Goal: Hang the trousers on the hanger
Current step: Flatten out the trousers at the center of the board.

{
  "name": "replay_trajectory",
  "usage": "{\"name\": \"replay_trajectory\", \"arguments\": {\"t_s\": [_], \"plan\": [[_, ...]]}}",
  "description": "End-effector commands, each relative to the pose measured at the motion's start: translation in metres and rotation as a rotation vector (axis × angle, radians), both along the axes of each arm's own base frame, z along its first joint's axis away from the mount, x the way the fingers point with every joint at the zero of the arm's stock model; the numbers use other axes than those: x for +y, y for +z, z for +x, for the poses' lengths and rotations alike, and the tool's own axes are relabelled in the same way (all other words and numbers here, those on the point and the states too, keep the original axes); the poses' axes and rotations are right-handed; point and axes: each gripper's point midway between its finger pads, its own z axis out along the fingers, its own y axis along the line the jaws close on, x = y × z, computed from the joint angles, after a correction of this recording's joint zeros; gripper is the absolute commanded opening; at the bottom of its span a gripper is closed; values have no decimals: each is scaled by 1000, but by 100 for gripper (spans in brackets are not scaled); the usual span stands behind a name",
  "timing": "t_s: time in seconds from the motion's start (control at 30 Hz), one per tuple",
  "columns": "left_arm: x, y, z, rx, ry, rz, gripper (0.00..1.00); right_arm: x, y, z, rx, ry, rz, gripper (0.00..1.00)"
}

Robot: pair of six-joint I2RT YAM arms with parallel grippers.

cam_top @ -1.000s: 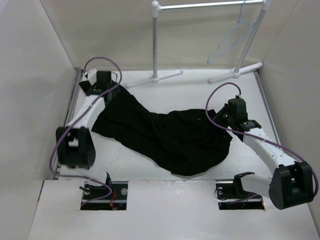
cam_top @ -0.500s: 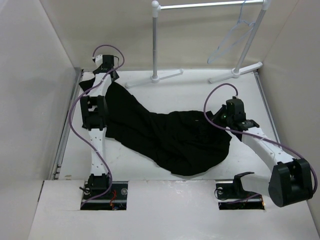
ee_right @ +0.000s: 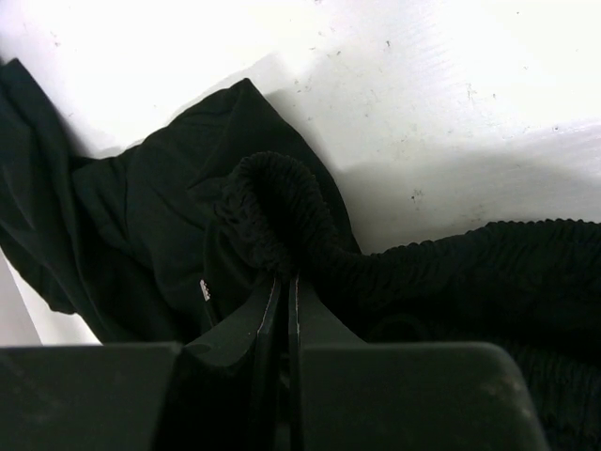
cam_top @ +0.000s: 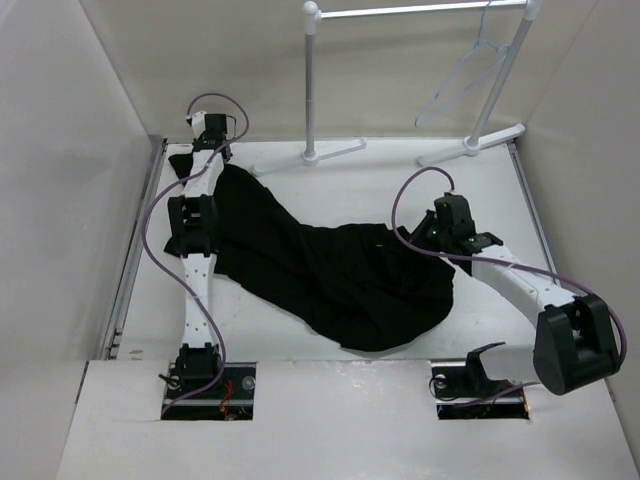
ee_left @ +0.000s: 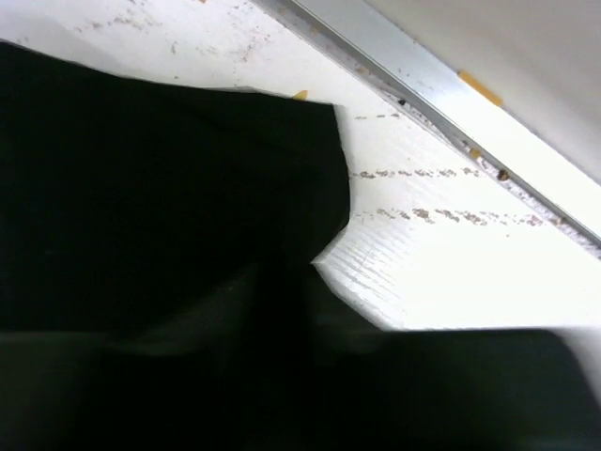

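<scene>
A flat white table (cam_top: 400,190), scuffed in places, sits boxed in by plain pale walls (cam_top: 60,150), and a white metal garment rack (cam_top: 312,90) with 2 poles and spread feet stands at its far edge. A large pair of plain black trousers (cam_top: 330,280) in soft matte fabric lies crumpled across the middle of the table, reaching from one tool to the other.

The right gripper (ee_right: 284,301) is down at the right end of the garment. Its 2 fingers are pressed together on a bunched fold of the ribbed elastic waistband (ee_right: 272,207), which curls up directly ahead of its tips. More black cloth spreads out to the left of this tool, with bare table beyond it.

The left gripper (cam_top: 203,140) is stretched out to the far-left corner, over the narrow leg end of the trousers. In its wrist view the cloth fills the area under and to the left of the tool, and the cloth's edge ends just short of the metal rail (ee_left: 423,75) along the table's side. The fingers are only a dark blur there, so I cannot tell whether they are apart or closed.

The thin pale triangular wire-like hanger (cam_top: 460,85) hangs by its hook from the rack's top bar. It is beyond the right gripper, well apart from it and from the trousers.
</scene>
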Motion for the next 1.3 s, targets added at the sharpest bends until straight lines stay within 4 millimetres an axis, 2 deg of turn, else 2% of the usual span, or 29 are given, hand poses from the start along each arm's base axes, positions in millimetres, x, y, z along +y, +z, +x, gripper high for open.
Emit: {"name": "replay_trajectory", "arguments": {"t_s": [0.0,0.1,0.13,0.23,0.3,0.4,0.47,0.57,0.67,0.8,0.93,1.03,1.13,1.27], "plan": [[11,37,4,-60,17,-2,7,3,29,23,-86,-15,42,4],[19,111,-3,-177,56,-21,3,-13,47,43,-131,-65,39,4],[20,143,-11,-226,66,-34,2,-19,55,52,-155,-84,36,4],[25,231,-48,-367,86,-44,1,-45,72,75,-197,-176,18,4],[29,274,-81,-439,111,-56,1,-59,85,90,-223,-230,24,3],[33,317,-131,-505,145,-58,1,-68,108,109,-267,-278,66,3],[37,335,-165,-533,174,-51,1,-70,122,118,-295,-291,86,3],[41,366,-209,-604,205,-58,1,-77,132,128,-307,-321,99,3],[44,399,-239,-662,219,-68,1,-87,135,137,-313,-354,109,3],[41,448,-262,-777,201,-85,2,-96,147,141,-338,-369,125,3],[32,487,-278,-878,171,-107,2,-87,192,128,-436,-324,174,3],[30,507,-303,-943,182,-114,2,-87,221,98,-516,-310,189,3],[34,524,-333,-1015,204,-113,3,-87,227,55,-535,-299,207,3],[39,527,-355,-1046,226,-102,3,-87,204,5,-498,-294,198,3]]}}
